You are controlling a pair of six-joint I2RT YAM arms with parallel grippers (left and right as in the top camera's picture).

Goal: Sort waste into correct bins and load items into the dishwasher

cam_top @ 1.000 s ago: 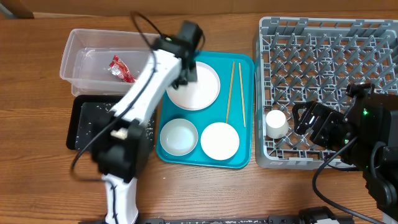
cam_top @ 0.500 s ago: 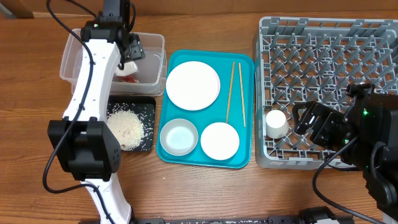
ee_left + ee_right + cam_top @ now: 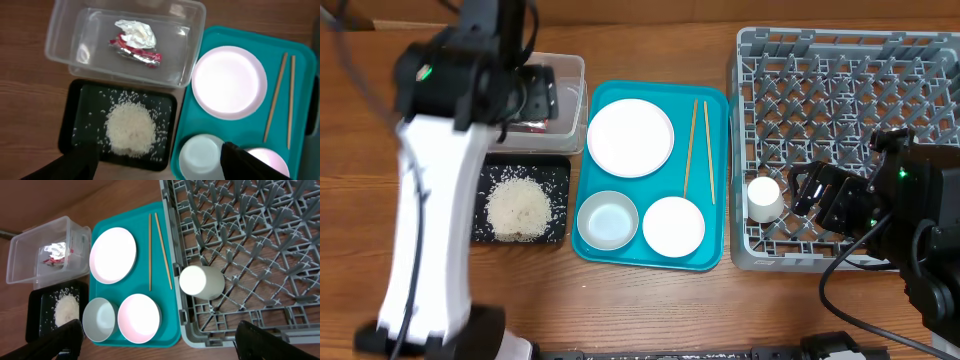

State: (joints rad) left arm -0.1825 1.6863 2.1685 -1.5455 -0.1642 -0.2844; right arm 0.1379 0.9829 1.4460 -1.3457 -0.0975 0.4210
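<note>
My left gripper [image 3: 534,95] hangs open and empty high above the clear tub [image 3: 576,92]; its dark fingers [image 3: 75,162] frame the bottom of the left wrist view. In the tub [image 3: 65,47] lie a white tissue wad [image 3: 135,31] and a red wrapper [image 3: 139,51]. Rice [image 3: 517,208] is heaped in the black tray [image 3: 80,100]. On the teal tray [image 3: 715,255] sit a plate [image 3: 630,137], a white-grey bowl [image 3: 607,220], a white bowl [image 3: 673,225] and chopsticks [image 3: 698,150]. A white cup [image 3: 764,197] lies in the grey rack [image 3: 840,90]. My right gripper [image 3: 812,195] is open high above the rack.
The rack [image 3: 250,230] fills the right side of the table, its front left corner close to the teal tray [image 3: 170,330]. The left arm's white links [image 3: 425,220] cross above the black tray's left edge. Bare wood shows along the front.
The left arm swung from the plate to the clear tub, opened over it and rose. The tissue wad now lies in the tub. The right arm stayed put.
</note>
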